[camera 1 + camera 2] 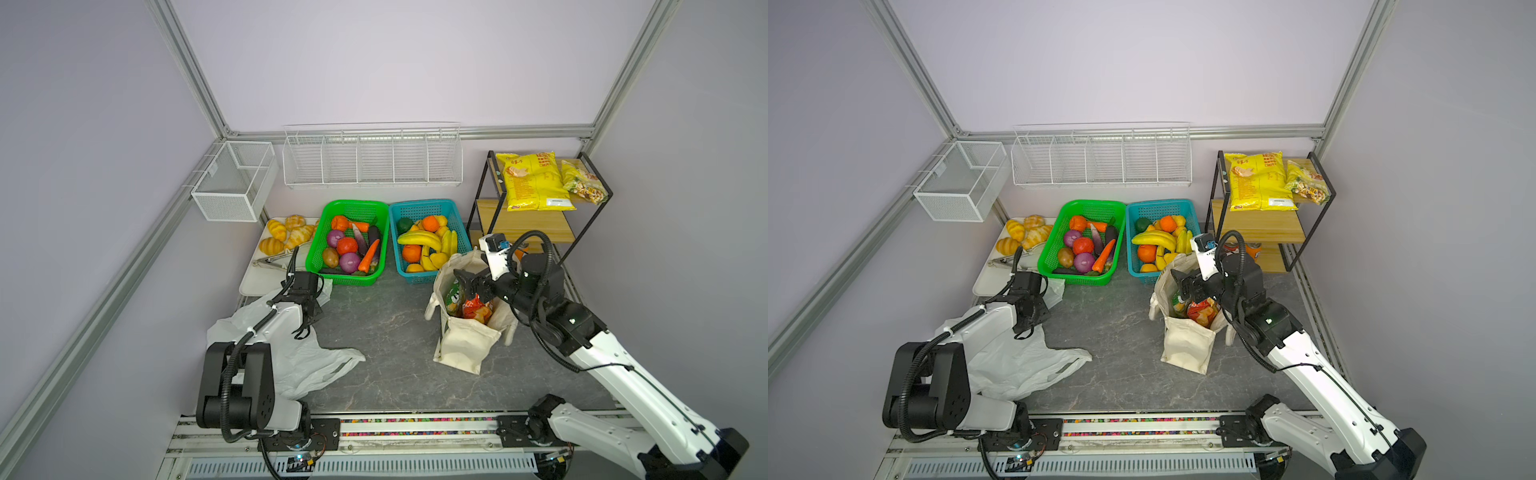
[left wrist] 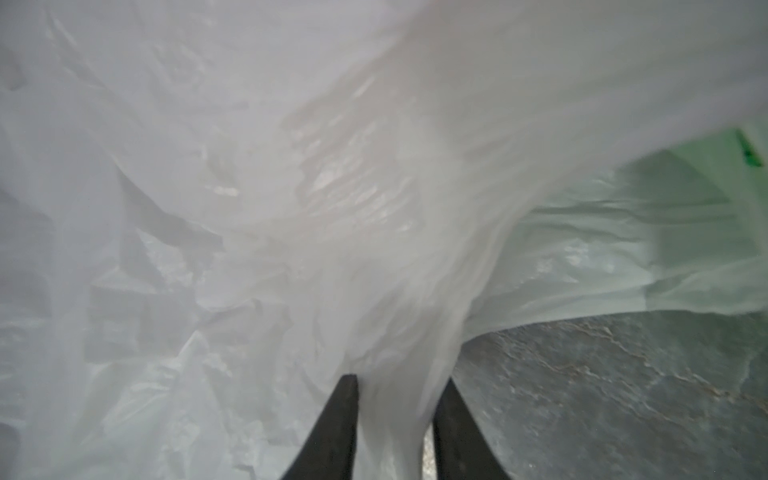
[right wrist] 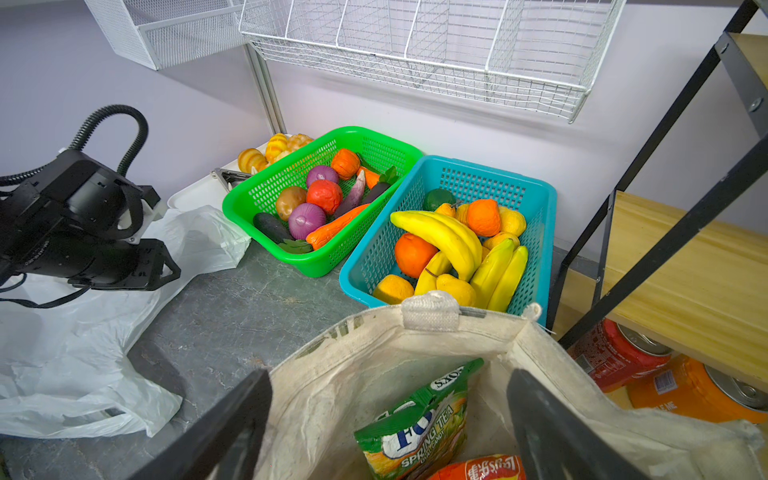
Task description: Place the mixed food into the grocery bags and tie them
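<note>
The left end effector [image 2: 399,384] was closed on a bunch of the white plastic bag [image 1: 299,361]. In the left wrist view its two dark fingers [image 2: 336,428] pressed the thin plastic from both sides. That view was blurry and almost all white plastic, so the inside of the bag could not be seen. Only a corner of the gray surface [image 2: 623,395] and a tiny bit of the green basket [image 2: 750,153] peeked out. In both top views the bag lay crumpled on the left side of the surface, partly hidden under the left arm.

The right end effector [image 3: 388,374] was wide open and held nothing. It hung just above the open mouth of the cream tote [image 1: 465,345], which stood on the right side of the surface, just in front of the blue basket [image 1: 424,203]. A green snack packet [image 3: 415,424] and a red snack packet [image 3: 478,467] stood inside the tote. The red one was cut off at the edge of the right wrist view. Anything deeper in the tote was hidden. The letters on the tote were too hard to read.

A yellow banana [image 1: 419,239] and round orange fruits [image 1: 411,252] lay in the blue basket.
</note>
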### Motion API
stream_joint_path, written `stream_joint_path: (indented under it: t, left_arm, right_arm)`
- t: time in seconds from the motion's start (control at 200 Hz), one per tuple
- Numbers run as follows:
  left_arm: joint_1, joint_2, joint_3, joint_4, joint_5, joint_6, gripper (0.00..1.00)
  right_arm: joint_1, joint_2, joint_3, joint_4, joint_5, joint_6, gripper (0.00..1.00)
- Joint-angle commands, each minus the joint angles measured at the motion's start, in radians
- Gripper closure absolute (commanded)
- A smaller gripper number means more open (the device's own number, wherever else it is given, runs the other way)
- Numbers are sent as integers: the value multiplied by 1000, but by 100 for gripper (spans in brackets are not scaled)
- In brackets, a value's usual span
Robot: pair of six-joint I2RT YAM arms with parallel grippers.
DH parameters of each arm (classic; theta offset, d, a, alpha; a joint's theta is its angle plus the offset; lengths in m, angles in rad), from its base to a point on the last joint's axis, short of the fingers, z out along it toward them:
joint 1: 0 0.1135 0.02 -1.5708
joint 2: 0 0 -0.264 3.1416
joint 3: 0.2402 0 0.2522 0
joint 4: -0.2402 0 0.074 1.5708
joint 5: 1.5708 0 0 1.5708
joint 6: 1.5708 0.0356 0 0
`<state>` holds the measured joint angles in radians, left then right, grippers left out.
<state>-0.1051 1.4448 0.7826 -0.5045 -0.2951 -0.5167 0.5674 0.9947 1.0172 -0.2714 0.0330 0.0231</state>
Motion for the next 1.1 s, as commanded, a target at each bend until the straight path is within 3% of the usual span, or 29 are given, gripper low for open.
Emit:
stream_joint_path:
  t: [0.0,0.155,0.29,0.52,0.725,0.83,0.885,0.95,1.095]
  left_arm:
    - [5,9,32,16,19,14,83]
    - [5,-27,36,-7,71,34,100]
    - [5,-93,1,19,147,28,100]
    - [3,-155,-24,57,230,39,100]
    - [2,-192,-42,103,295,47,100]
    - [1,-211,-49,126,337,43,100]
    - [0,-219,-50,134,357,41,100]
    - [-4,-231,-52,149,375,38,100]
    - [-15,-256,-59,191,430,23,100]
  right_arm:
    - [2,27,21,2,-9,9,8]
    - [2,75,76,-45,-55,35,8]
    - [13,175,164,-144,-53,146,8]
    - [137,339,279,-281,106,274,6]
    - [204,456,344,-371,283,303,6]
    - [200,537,403,-475,299,277,16]
    - [196,552,413,-521,335,260,27]
    - [171,535,393,-556,353,245,41]
    - [88,470,339,-639,378,221,59]
